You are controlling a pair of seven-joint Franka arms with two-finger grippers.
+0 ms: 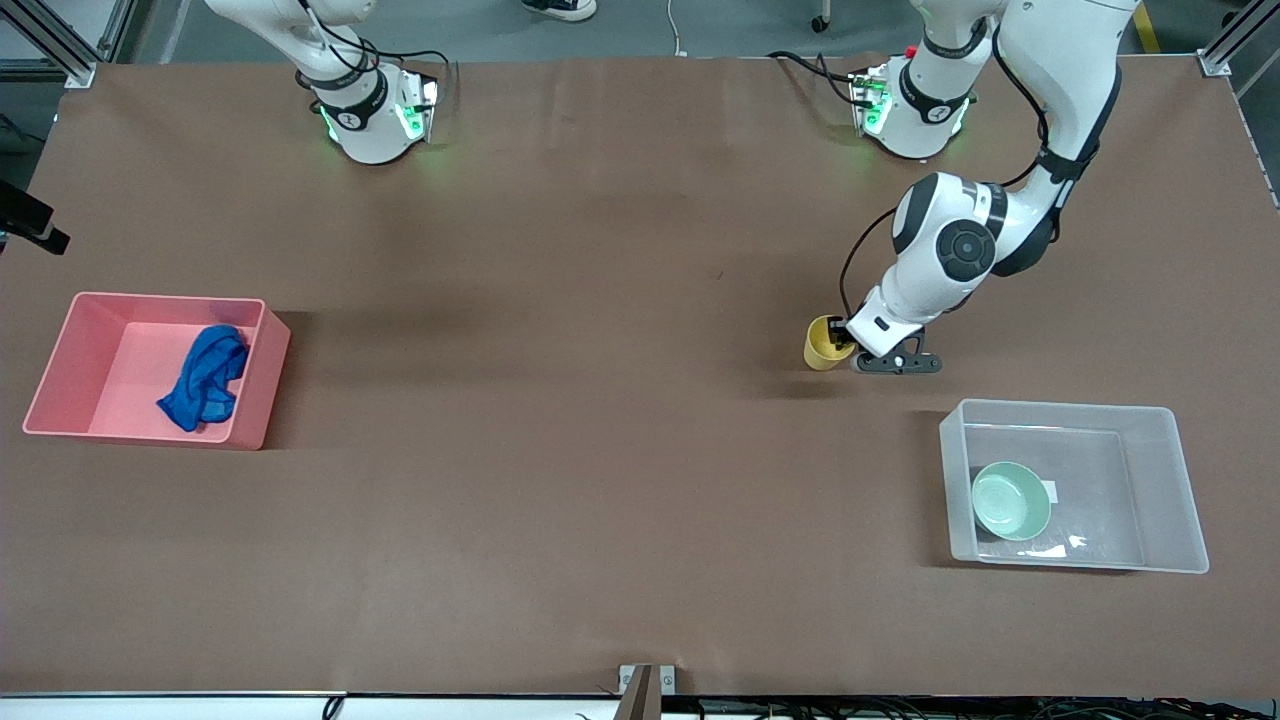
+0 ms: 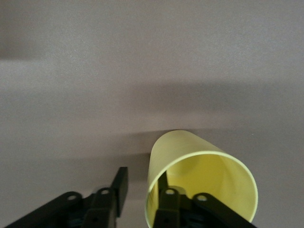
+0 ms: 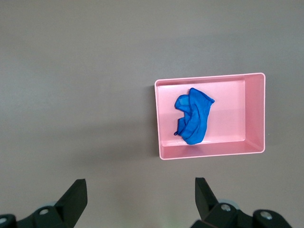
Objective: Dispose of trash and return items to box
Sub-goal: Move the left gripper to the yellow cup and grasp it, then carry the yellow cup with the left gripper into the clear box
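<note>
The yellow cup (image 1: 822,345) is on the table, farther from the front camera than the clear tub (image 1: 1150,420). My left gripper (image 1: 848,347) is closing at the cup's rim. In the left wrist view, one finger is inside the cup (image 2: 199,166) and the other is outside it, with a gap to the wall; the gripper (image 2: 142,176) straddles that wall. The mint-green bowl (image 1: 1011,500) lies in the clear tub beside its white label. The blue fabric (image 1: 207,375) lies in the pink tub (image 1: 60,350). My right gripper (image 3: 140,183) is open and empty, high over the table, with the pink tub (image 3: 254,114) and fabric (image 3: 192,116) below.
The clear tub stands toward the left arm's end of the table, the pink tub toward the right arm's end. Both arm bases stand along the table's edge farthest from the front camera. Brown table surface lies between the tubs.
</note>
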